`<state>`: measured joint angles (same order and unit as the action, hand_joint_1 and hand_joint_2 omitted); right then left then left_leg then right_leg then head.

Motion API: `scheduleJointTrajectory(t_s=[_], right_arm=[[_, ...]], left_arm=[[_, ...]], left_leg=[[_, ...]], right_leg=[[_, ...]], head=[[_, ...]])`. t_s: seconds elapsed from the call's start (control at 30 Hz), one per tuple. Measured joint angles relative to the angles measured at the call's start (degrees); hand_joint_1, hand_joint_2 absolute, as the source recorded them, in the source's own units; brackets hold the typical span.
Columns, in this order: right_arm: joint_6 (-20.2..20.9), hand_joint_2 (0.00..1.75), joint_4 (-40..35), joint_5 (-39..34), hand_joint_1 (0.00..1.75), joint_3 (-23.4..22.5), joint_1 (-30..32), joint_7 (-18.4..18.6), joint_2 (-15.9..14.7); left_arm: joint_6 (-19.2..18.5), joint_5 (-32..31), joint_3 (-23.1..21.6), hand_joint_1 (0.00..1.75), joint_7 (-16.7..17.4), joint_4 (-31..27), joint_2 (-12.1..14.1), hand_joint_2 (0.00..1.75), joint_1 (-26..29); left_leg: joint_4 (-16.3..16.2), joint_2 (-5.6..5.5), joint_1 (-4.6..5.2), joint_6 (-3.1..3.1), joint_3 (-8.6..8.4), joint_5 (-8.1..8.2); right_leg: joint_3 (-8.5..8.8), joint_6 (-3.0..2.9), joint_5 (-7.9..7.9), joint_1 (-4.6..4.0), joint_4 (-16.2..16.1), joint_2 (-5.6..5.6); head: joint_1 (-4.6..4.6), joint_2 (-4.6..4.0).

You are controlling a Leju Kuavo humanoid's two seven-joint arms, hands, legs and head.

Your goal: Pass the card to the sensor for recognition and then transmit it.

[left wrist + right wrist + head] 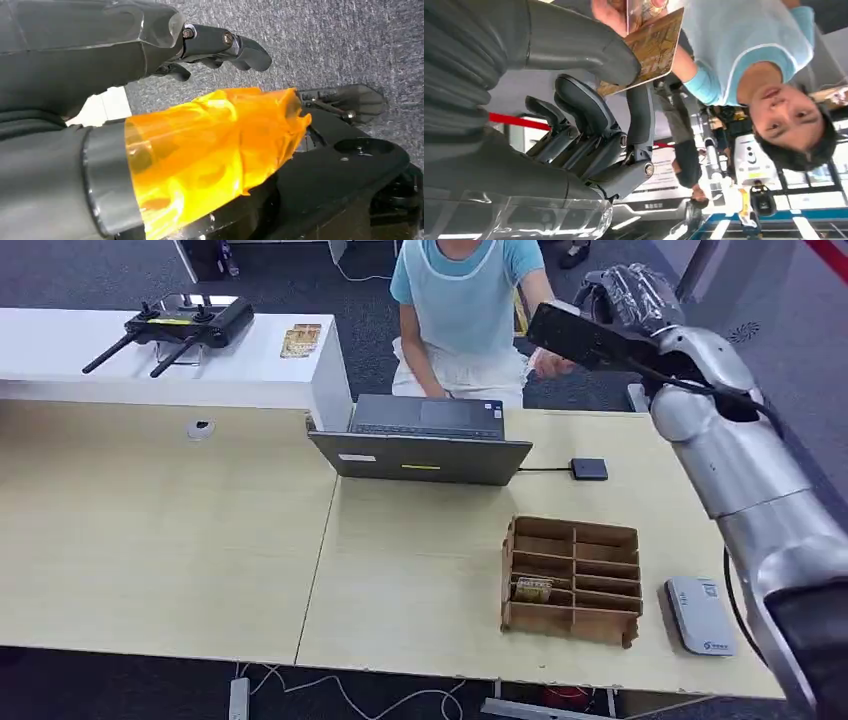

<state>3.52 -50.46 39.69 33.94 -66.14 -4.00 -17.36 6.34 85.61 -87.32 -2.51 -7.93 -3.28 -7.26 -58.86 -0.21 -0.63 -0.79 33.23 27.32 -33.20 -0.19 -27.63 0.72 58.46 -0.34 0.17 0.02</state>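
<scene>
My right hand (628, 295) is raised beyond the table's far right edge, toward a seated person (465, 310). In the right wrist view this hand (599, 125) pinches a brown patterned card (651, 45) between thumb and a finger. The person's hand (616, 12) holds the card's other end. A white card sensor (700, 616) lies flat at the table's near right. My left hand (150, 55) hangs over grey carpet, its thumb wrapped in orange film (215, 145), its dark fingers (227, 45) loosely bent and holding nothing.
A brown divided cardboard box (572, 580) with more cards (533, 589) stands left of the sensor. A grey laptop (425, 440) sits at the table's back, cabled to a small black pad (588, 468). A white counter (150, 360) carries a black controller (185, 328).
</scene>
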Motion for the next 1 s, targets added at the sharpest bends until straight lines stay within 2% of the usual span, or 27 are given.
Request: scheduleJointTrajectory(t_s=[0.23, 0.43, 0.47, 0.5, 0.53, 0.57, 1.0], right_arm=[[-1.9, 1.75, 10.8, 1.3, 1.75, 1.9, -3.8, 1.1, 4.6], [-2.6, 1.75, 15.3, 1.9, 1.75, 2.4, -4.9, 1.4, 6.0], [-2.8, 1.75, 15.9, 2.3, 1.66, 2.5, -5.0, 1.6, 6.1], [-2.9, 1.75, 16.8, 2.3, 0.87, 2.5, -5.2, 1.6, 6.4], [-3.0, 1.75, 17.5, 2.3, 0.87, 2.5, -5.3, 1.8, 6.5], [-3.1, 1.75, 18.2, 2.4, 0.0, 2.5, -5.5, 1.9, 6.7], [-6.7, 1.75, 21.4, 4.4, 0.0, 2.3, -5.7, 2.3, 7.3]], left_arm=[[-0.2, -0.4, 0.0, 0.0, 0.0, 0.0, 0.0, 0.0, 0.0], [-0.2, -0.4, 0.0, 0.0, 0.3, 0.0, 0.0, 0.0, 0.0], [-0.2, -0.4, 0.0, 0.0, 0.3, 0.0, 0.0, 0.0, 0.0], [-0.2, -0.4, 0.0, 0.0, 0.3, 0.0, 0.0, 0.0, 0.0], [-0.2, -0.4, 0.0, 0.0, 0.3, 0.0, 0.1, 0.0, 0.0], [-0.2, -0.5, 0.0, 0.0, 0.4, 0.0, 0.1, 0.0, 0.0], [-0.1, -0.5, 0.0, 0.0, 0.4, 0.0, 0.1, 0.0, 0.0]], left_leg=[[0.0, -0.02, 0.0, 0.0, 0.0, 0.0], [0.0, -0.04, 0.0, 0.0, 0.01, 0.0], [0.0, -0.04, 0.01, 0.0, 0.01, 0.0], [0.0, -0.04, 0.01, 0.0, 0.01, 0.0], [0.0, -0.04, 0.01, 0.0, 0.0, 0.0], [0.0, -0.04, 0.01, 0.0, 0.01, 0.0], [0.0, -0.03, 0.0, 0.0, -0.01, 0.0]], right_leg=[[0.0, 0.0, 0.0, 0.0, 0.0, -0.01], [0.0, 0.0, 0.0, 0.0, 0.0, -0.03], [0.0, 0.0, 0.0, 0.0, 0.0, -0.03], [0.0, 0.0, 0.0, 0.0, 0.0, -0.03], [0.0, 0.0, 0.01, 0.0, 0.0, -0.03], [0.0, 0.0, 0.01, 0.0, 0.0, -0.03], [-0.01, 0.0, 0.03, 0.0, 0.0, -0.01]], head=[[0.0, 0.0], [0.0, 0.0], [0.0, 0.0], [0.0, -0.02], [0.0, 0.0], [0.0, 0.0], [0.0, -0.02]])
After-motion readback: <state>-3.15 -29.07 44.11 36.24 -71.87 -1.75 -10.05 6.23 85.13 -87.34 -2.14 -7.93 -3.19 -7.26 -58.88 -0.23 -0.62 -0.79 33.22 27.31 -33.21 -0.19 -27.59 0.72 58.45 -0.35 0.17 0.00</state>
